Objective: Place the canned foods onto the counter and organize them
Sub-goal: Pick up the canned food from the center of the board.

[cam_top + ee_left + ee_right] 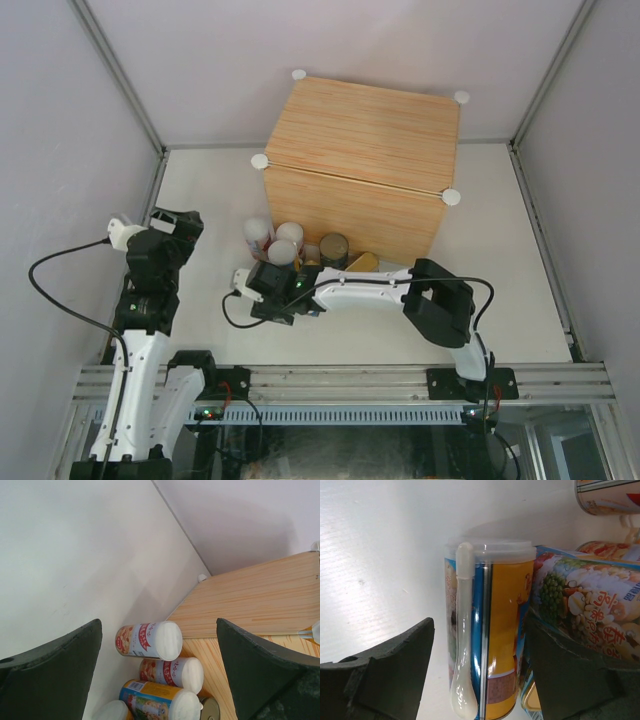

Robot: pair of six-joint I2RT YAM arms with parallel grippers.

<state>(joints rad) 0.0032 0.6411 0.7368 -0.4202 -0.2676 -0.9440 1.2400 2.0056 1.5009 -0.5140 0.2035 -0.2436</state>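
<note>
White table (210,190), bare left of cans (272,240) | left tool (182,222) spread wide | right tool (482,627) parted astride yellow can (506,600)

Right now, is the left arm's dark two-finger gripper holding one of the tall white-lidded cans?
No, the left gripper stands wide open and the white-lidded cans sit beyond its fingers, beside the light wood-grain cabinet.

- I see the jaws standing apart, dark, at the near left and near right.
- Between them is a yellow-and-blue can (507,630) with a clear lid.
- A white plastic spoon (462,640) runs along its left side.
- The left jaw is clear of the spoon.
- Just right, a pea-and-corn can (585,605) sits partly behind the right jaw.
- At the far right, a third can (607,497) is cut off by the edge.
- The white surface (380,555) fills the left.
</note>
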